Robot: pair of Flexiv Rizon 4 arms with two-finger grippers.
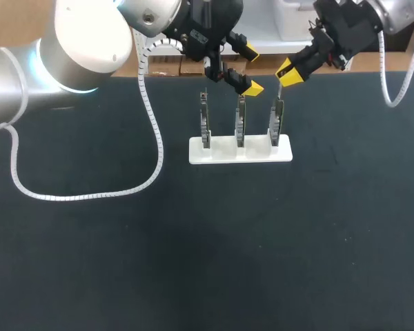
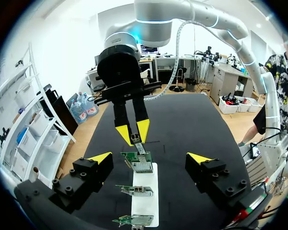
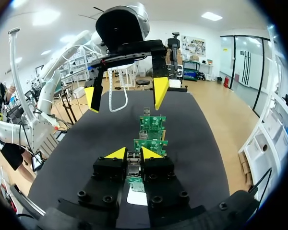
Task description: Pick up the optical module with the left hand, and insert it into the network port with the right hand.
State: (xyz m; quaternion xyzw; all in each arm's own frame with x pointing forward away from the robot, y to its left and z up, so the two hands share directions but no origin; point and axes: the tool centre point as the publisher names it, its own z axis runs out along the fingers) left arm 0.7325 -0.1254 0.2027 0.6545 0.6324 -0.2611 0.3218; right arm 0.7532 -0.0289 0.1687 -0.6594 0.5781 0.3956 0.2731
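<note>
— Right gripper [image 3: 134, 154]: what does it have?

— Its yellow tips are pressed nearly together on the optical module [image 3: 133, 162], one finger on each side. The module runs along the fingers and sticks out past them.

— Where does that put the module against the target?

— Straight over the board [image 1: 277, 117] at the right end of the white holder [image 1: 262, 153]. Seen from the left wrist, the module's free end sits at the top edge of that board, just at the network port [image 2: 142, 166]. I can't tell whether it touches the port or stops just short.

— So which way is the push?

— I'd say along the module's long axis, down into the port. That axis looks close to in line with the upright board, so little sideways correction seems needed.

— And the left gripper [image 1: 250, 69]?

— Spread wide, nothing in it, hanging above the middle board [image 1: 240, 123], just beside the right one. The right arm is nearer the port and has the part, so the insertion falls to it.
</note>
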